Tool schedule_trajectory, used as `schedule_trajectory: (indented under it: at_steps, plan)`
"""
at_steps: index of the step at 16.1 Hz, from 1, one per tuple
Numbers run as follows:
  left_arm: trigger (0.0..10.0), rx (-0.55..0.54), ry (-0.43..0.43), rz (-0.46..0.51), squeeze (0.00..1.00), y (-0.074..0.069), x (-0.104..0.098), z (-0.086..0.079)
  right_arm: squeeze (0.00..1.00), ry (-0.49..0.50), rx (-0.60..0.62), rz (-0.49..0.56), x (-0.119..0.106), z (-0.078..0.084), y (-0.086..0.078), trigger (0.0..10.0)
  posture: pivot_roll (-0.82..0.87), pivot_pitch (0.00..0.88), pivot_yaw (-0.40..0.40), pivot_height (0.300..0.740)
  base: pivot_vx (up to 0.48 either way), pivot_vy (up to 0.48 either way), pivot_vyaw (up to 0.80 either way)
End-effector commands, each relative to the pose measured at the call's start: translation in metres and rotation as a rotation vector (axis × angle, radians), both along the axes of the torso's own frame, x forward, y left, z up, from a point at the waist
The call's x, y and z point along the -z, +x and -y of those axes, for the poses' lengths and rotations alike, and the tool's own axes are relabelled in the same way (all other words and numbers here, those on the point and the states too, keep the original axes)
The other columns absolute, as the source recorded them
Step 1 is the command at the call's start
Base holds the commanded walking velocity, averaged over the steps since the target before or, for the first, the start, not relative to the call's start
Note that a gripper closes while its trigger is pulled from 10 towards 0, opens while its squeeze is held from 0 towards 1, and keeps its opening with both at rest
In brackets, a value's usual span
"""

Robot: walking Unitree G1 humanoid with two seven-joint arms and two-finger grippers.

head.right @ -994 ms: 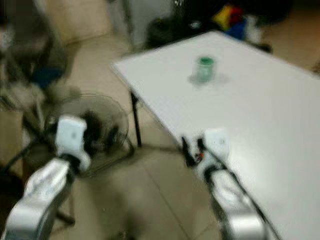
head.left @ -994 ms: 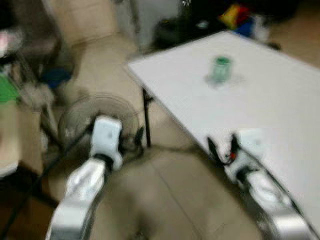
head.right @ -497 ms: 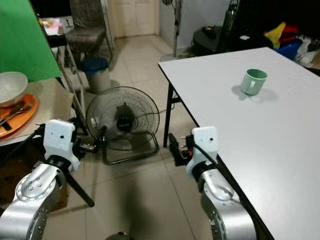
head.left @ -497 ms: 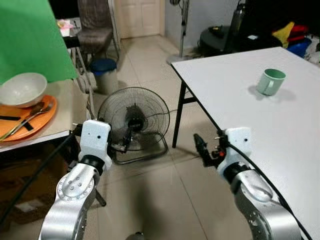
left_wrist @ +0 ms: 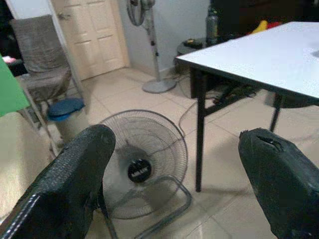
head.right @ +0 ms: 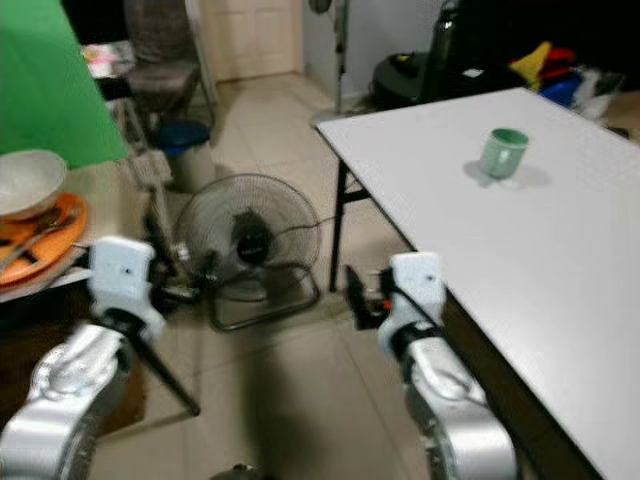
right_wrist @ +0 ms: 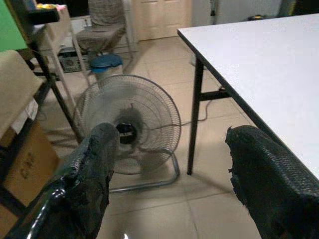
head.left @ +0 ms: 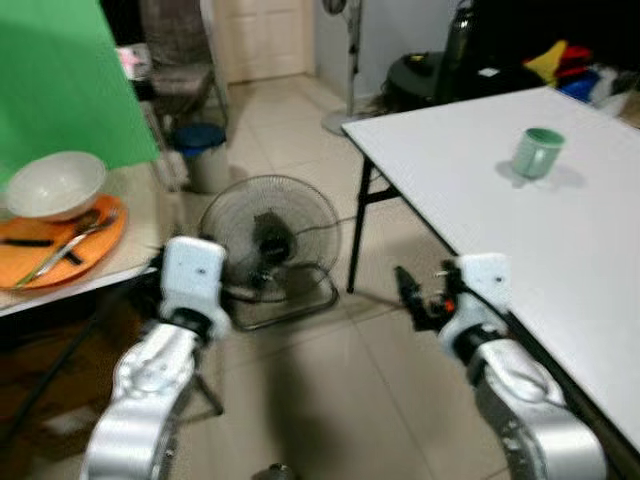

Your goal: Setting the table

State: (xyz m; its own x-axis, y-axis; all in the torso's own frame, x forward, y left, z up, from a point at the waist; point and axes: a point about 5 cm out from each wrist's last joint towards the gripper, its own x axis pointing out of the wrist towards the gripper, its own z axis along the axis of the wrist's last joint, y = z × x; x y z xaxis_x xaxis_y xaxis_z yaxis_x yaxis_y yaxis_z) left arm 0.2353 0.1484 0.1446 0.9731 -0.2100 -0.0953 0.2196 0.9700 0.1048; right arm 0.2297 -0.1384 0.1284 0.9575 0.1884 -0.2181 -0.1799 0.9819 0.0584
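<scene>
A green mug (head.left: 537, 152) stands alone on the white table (head.left: 580, 240) at the right. At the left, a beige counter (head.left: 140, 215) bears an orange plate (head.left: 60, 252) with a white bowl (head.left: 55, 185) and cutlery (head.left: 62, 248) on it. Both grippers are held above table height between the two surfaces, holding nothing. My left gripper (left_wrist: 177, 144) is open, and its fingers (left_wrist: 75, 174) frame the floor fan. My right gripper (right_wrist: 172, 137) is open too, beside the white table's near edge (head.left: 410, 295).
A round floor fan (head.left: 268, 235) sits on the tiled floor between counter and table. Behind it are a blue bin (head.left: 200, 140), a grey chair (head.left: 180, 60) and a pedestal fan (head.left: 350, 60). A green screen (head.left: 60, 80) stands at the left. Dark clutter (head.left: 440, 70) lies beyond the table.
The camera swung left over the last second, bringing the counter with the plate and bowl into sight, then drifted slightly. Both arms keep their pose with open fingers.
</scene>
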Motion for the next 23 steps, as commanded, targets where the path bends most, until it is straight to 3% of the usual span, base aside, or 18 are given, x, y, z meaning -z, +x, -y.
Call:
schedule_trajectory:
  at_steps: [1, 13, 15, 23]
  plan:
    - [10.0, -0.011, 0.019, 0.011, 0.0, 0.001, -0.005, -0.006, 0.0, 0.016, -0.007, -0.004, 0.001, -0.004, 0.001, 10.0, 0.13, 0.0, 0.041, 0.74, 0.0, 0.326, 0.0]
    - [10.0, -0.021, 0.016, 0.011, 0.0, 0.002, -0.005, -0.006, 0.0, 0.002, -0.053, -0.001, 0.0, -0.008, 0.005, 10.0, 0.14, 0.0, 0.027, 0.74, 0.0, 0.322, 0.0]
    - [10.0, -0.023, 0.021, 0.027, 0.0, 0.002, -0.008, -0.006, 0.0, -0.048, -0.07, -0.003, 0.001, -0.009, 0.006, 10.0, 0.15, 0.0, 0.023, 0.74, 0.0, 0.0, 0.8]
    - [10.0, -0.043, 0.055, 0.054, 0.0, 0.0, -0.011, -0.011, 0.0, -0.01, -0.147, 0.02, -0.001, -0.018, 0.009, 10.0, 0.18, 0.0, 0.003, 0.74, 0.0, 0.0, 0.8]
